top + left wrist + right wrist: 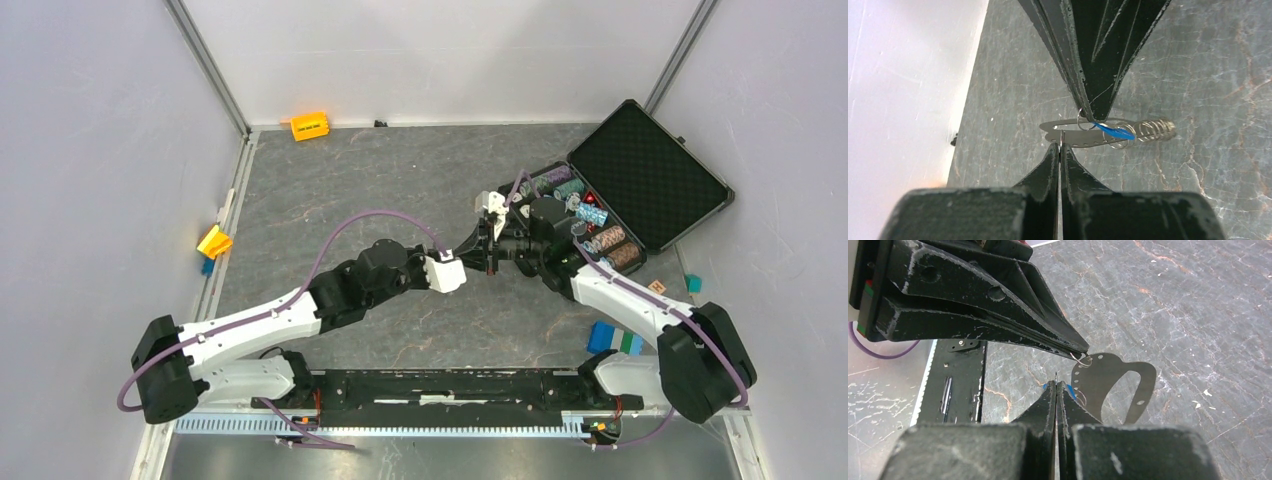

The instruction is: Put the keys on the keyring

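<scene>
My two grippers meet tip to tip above the middle of the table, the left gripper (pixel 431 252) and the right gripper (pixel 490 255). In the left wrist view my left gripper (pixel 1060 145) is shut on a thin wire ring at the edge of a flat metal key (pixel 1083 139). The right wrist view shows that small ring (pixel 1082 359) threaded through a hole in the key (pixel 1113 371). My right gripper (pixel 1055 383) is shut on the wire of the keyring (pixel 1084 121), next to its blue tag (pixel 1117 132). A coil spring (pixel 1155 129) hangs beside the tag.
An open black case (pixel 640 175) with poker chips lies at the back right. An orange block (pixel 310 126) is by the back wall. A yellow block (pixel 214 241) is at the left edge. Blue (pixel 612 338) and teal (pixel 693 284) blocks lie at the right.
</scene>
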